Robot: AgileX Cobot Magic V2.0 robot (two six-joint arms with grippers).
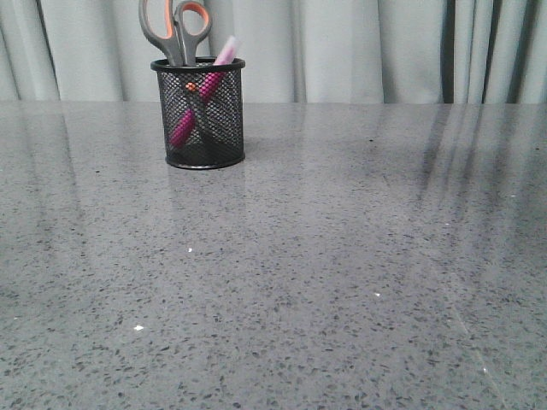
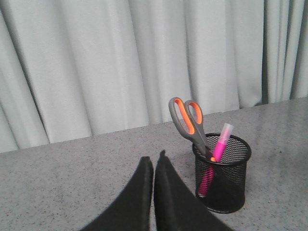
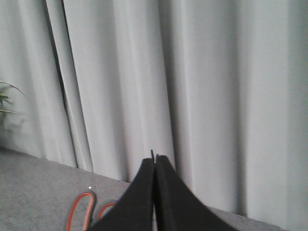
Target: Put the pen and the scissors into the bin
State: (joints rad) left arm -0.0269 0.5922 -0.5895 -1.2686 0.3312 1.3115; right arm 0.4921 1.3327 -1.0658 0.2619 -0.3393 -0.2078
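Observation:
The black mesh bin (image 1: 199, 115) stands upright at the far left of the grey table. Inside it the scissors (image 1: 173, 30) stand blades down, their grey, orange-lined loops above the rim. The pink pen (image 1: 208, 85) leans in the bin beside them, its pale cap sticking out. In the left wrist view the bin (image 2: 222, 174), scissors (image 2: 186, 117) and pen (image 2: 220, 144) sit just beside my left gripper (image 2: 153, 160), which is shut and empty. My right gripper (image 3: 154, 161) is shut and empty too, with the scissors' loops (image 3: 81, 215) low beside it. Neither gripper shows in the front view.
Pale pleated curtains (image 1: 359, 47) hang along the table's far edge. A green plant leaf (image 3: 6, 98) shows at the edge of the right wrist view. The speckled grey tabletop (image 1: 342, 273) stretches to the front and right of the bin.

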